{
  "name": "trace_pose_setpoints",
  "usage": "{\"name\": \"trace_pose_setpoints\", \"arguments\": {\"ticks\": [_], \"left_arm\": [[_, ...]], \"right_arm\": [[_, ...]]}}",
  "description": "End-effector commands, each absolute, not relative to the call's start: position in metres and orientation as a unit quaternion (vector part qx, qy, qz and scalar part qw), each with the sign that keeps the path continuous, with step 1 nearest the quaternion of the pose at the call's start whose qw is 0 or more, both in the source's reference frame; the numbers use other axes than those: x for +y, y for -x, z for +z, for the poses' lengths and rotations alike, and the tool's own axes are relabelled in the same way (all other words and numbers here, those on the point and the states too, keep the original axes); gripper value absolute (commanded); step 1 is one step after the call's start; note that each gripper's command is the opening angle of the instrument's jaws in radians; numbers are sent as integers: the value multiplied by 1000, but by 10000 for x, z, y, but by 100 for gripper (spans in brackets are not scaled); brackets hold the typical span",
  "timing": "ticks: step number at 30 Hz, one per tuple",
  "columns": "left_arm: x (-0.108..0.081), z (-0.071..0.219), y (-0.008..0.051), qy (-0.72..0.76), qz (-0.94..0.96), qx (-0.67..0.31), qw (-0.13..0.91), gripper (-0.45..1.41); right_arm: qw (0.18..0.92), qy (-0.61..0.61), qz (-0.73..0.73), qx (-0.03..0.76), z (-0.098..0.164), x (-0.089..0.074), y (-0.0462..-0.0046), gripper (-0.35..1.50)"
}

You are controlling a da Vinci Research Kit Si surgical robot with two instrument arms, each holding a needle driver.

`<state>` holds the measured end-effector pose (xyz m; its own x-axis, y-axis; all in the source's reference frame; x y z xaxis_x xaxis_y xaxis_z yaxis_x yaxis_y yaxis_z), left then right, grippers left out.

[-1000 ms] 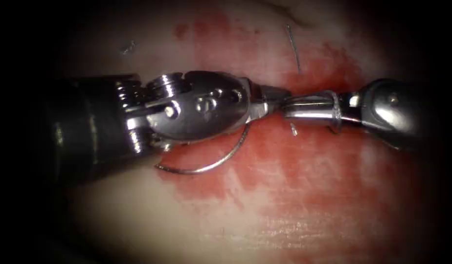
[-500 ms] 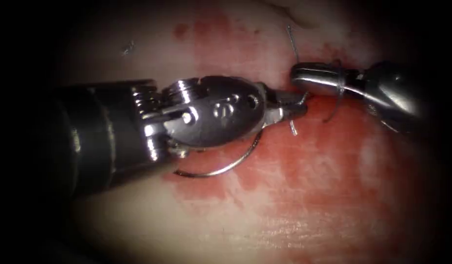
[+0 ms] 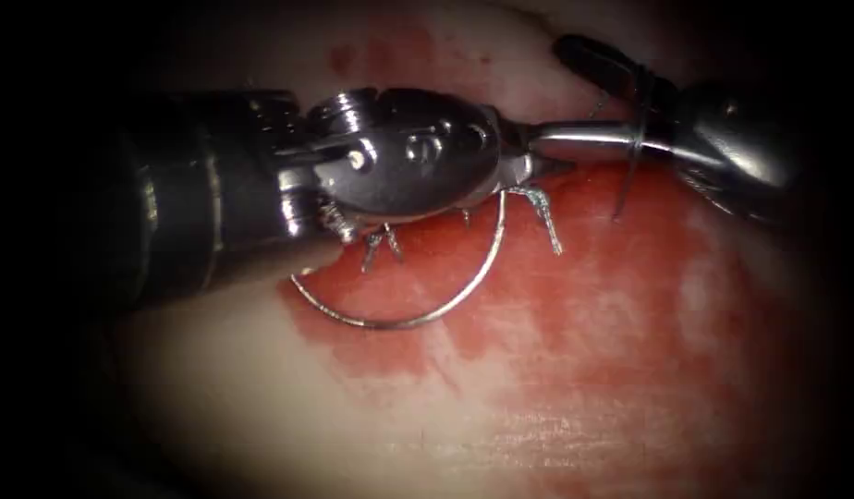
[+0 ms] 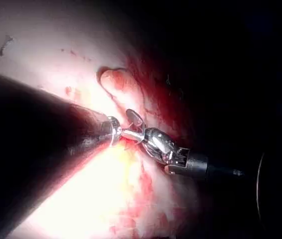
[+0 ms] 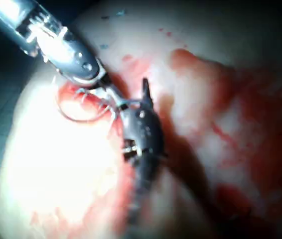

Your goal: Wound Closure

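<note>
1. Nearest the viewer, in front of the needle, lies the tissue (image 3: pixel 556 434), pale and soft. Closer to the needle it is covered by wet red fluid (image 3: pixel 575 305). I cannot make out the line of the cut under the fluid.
2. The needle (image 3: pixel 418 321) is wholly out of the tissue. Its arc hangs just above the stained surface, and its free end curls back beside the left tool's wrist.
3. Just beyond the arc, the left tool (image 3: pixel 541 169) has its jaws clamped on the needle close to its other end. I cannot tell whether that end is the point or the tail.
4. Inside and just beside the arc, short cut ends of thread (image 3: pixel 549 229) stand up from the tissue.
5. Farthest from the needle, the right tool (image 3: pixel 575 102) has its jaws spread wide and grips nothing. A dark strand of thread (image 3: pixel 630 176) is draped around it and hangs down toward the fluid.
6. Handling, as I judge it:
   - The needle is light, stiff and smooth, so it is likely to swivel when held so near one end. A hold on the body of the curve, clear of the point, looks steadier.
   - The thread is limp and fine, and it could slide off the open jaw or snag.
</note>
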<state>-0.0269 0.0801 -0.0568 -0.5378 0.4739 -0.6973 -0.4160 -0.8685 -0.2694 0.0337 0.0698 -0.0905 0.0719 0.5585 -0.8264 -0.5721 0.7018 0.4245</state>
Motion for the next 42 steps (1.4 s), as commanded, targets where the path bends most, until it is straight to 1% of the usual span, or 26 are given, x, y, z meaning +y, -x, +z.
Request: {"name": "trace_pose_setpoints", "arguments": {"ticks": [1,7,10,17,19,33,37,38,42], "left_arm": [[804,-564,275,408,877,-34,252,-35],[787,-566,274,405,878,-35,253,-35],[772,-575,281,411,876,-41,250,-35],[773,-580,293,414,874,-44,251,-35],[774,-577,291,414,874,-44,250,-35],[770,-560,290,407,879,-45,246,-35],[764,-559,290,404,879,-47,247,-35],[764,-559,291,405,879,-47,247,-35],[763,-560,291,405,879,-47,247,-35]], "right_arm": [[733,6,384,562,-900,696,-346,99],[735,5,382,561,-902,685,-345,103],[736,1,377,562,-905,676,-335,98],[744,12,385,546,-898,673,-326,98],[748,12,384,542,-894,671,-325,91],[752,12,382,537,-889,671,-323,93],[752,12,382,537,-890,671,-321,98],[752,12,382,537,-890,671,-320,104],[752,13,385,535,-891,672,-320,118]]}}
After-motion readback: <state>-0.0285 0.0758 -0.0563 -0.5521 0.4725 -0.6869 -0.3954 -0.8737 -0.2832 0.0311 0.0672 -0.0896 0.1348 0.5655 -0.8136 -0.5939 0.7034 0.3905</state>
